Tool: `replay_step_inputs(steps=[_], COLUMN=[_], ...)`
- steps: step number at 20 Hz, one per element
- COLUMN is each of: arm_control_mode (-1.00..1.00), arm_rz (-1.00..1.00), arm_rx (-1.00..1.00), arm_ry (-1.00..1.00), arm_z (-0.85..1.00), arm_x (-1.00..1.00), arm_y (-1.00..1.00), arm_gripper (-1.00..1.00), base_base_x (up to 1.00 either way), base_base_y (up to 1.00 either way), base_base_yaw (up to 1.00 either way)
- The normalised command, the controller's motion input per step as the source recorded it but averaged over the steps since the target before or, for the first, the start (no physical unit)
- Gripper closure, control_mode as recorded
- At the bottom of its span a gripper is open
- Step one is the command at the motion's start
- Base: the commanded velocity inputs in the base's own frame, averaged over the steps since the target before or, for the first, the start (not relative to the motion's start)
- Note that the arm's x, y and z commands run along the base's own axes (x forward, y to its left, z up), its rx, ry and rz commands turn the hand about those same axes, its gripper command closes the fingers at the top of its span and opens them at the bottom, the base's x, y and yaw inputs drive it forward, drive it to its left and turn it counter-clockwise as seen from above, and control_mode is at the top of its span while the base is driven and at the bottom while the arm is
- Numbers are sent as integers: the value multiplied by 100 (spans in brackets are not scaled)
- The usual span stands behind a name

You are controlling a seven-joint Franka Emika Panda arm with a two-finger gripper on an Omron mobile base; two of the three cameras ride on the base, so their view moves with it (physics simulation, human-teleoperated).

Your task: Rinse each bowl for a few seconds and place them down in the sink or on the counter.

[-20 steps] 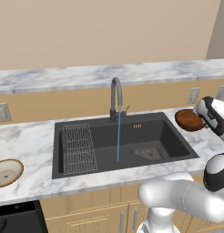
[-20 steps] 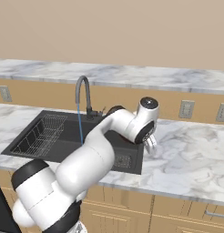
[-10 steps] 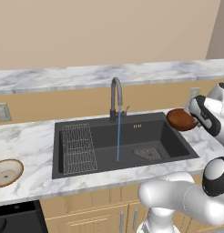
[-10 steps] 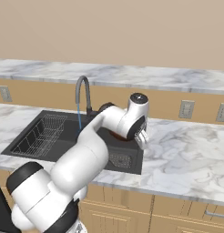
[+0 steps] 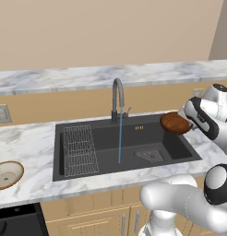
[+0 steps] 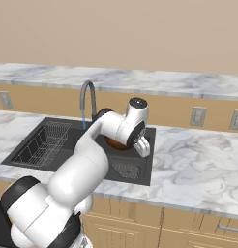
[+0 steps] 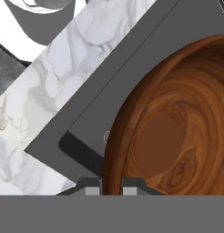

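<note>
My gripper [image 5: 186,120] is shut on the rim of the glossy reddish-brown bowl [image 5: 174,123], which it holds tilted over the right end of the black sink [image 5: 173,146]. In the hand view the bowl [image 7: 177,127] has its rim between my fingertips [image 7: 92,190], above the sink's corner [image 7: 132,77]. From the right, the bowl [image 6: 115,142] shows under the hand. A tan bowl [image 5: 7,174] with a speckled inside sits on the counter [image 5: 27,143] at far left. A thin blue stream [image 5: 120,138] falls from the tap [image 5: 117,97], left of the held bowl.
A wire rack [image 5: 80,150] lies in the sink's left half and a mesh drain [image 5: 150,155] on its floor at right. A raised marble ledge [image 5: 106,76] runs behind. Wall outlets [image 6: 198,116] sit above the right counter [image 6: 198,155]. A dark stove corner [image 5: 14,223] shows at lower left.
The arm has carried the reddish-brown bowl leftward, from over the right counter's edge to above the sink's right end. The grip has stayed shut and the water keeps running.
</note>
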Motion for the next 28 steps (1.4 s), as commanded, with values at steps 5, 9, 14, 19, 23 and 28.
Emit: replay_step_inputs(steps=[5,9,14,19,23,28], arm_control_mode=[-100,-100,-100,-100,-100,-100], arm_rz=[9,8,8,8,2,1], arm_rx=[0,0,0,0,0,0], arm_ry=[3,5,6,5,3,1], arm_z=[-4,-8,-10,-9,-3,-7], arm_x=[3,11,12,9,4,2], arm_y=[41,36,35,36,33,36], arm_gripper=[100,100,100,100,100,100], base_base_x=[0,0,0,0,0,0], base_base_y=[0,0,0,0,0,0], base_base_yaw=[0,0,0,0,0,0])
